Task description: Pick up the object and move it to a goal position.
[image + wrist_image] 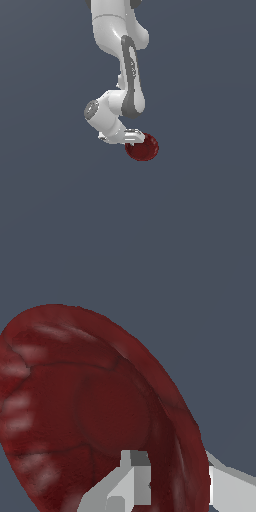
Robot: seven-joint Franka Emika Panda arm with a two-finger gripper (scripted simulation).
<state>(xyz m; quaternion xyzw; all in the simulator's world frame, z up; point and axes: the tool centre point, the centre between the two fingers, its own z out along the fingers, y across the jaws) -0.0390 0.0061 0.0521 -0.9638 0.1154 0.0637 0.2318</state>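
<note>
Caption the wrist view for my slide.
Gripper straddling the red bowl's rim, one finger inside, one outside.

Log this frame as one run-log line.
phase: grasp | gripper: straddling rim of dark red bowl | closure: unclear | goal: not visible

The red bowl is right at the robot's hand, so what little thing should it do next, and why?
Probably squeeze shut on the rim. In the wrist view one finger sits inside the red bowl and the other outside its wall, so the gripper straddles the rim. Whether the pads already touch is unclear, so close first, then lift.
</note>
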